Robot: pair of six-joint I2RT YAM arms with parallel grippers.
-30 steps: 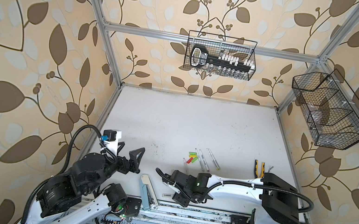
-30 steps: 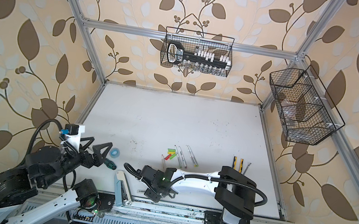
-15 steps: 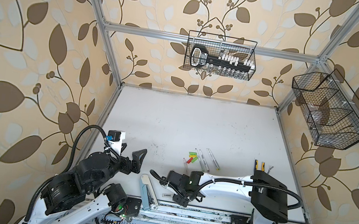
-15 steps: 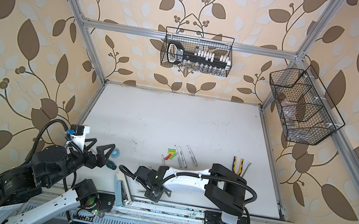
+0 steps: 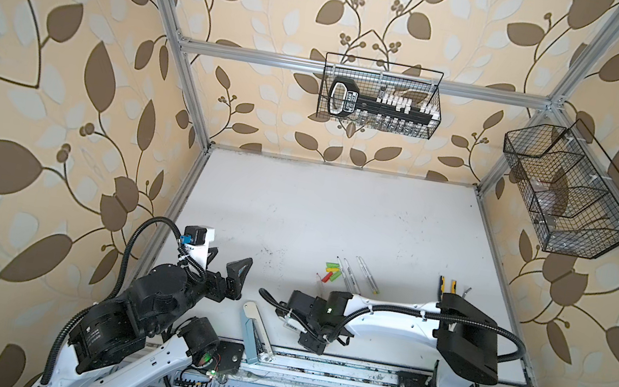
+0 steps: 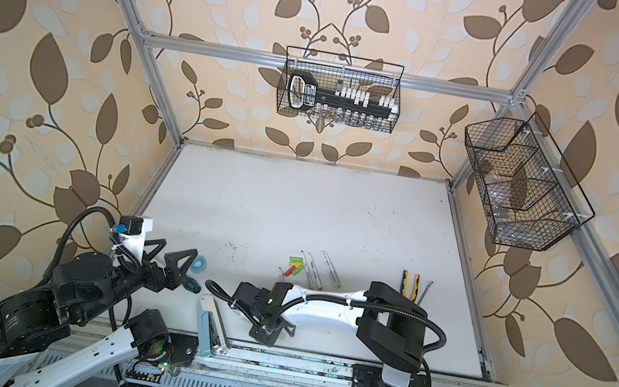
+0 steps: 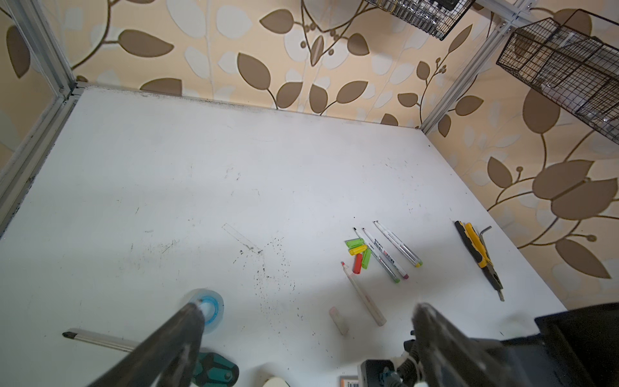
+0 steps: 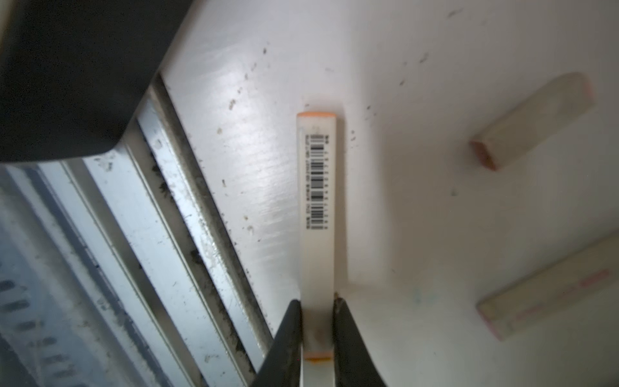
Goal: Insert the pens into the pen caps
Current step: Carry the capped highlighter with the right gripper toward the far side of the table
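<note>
Two fingers (image 8: 288, 331) of the right gripper (image 8: 317, 303) pinch the thick white pen (image 8: 318, 201) between them, barcoded end jutting ahead.

No word or number legible anywhere. Barcode (image 8: 318, 182): black bars on thick white pen (image 8: 316, 261), lengthwise, near its orange-tipped end; line of tiny print along one side of bars, too blurred to read. Second thick pen (image 8: 542, 291), beside thick white pen: faint pink print, unreadable. Slim pens (image 7: 385, 254), apart from thick white pen: dark lettering plus red block on barrels, too small. Black tool (image 5: 346, 99) in wire basket (image 5: 383, 63), far from thick white pen: white label, illegible.
</note>
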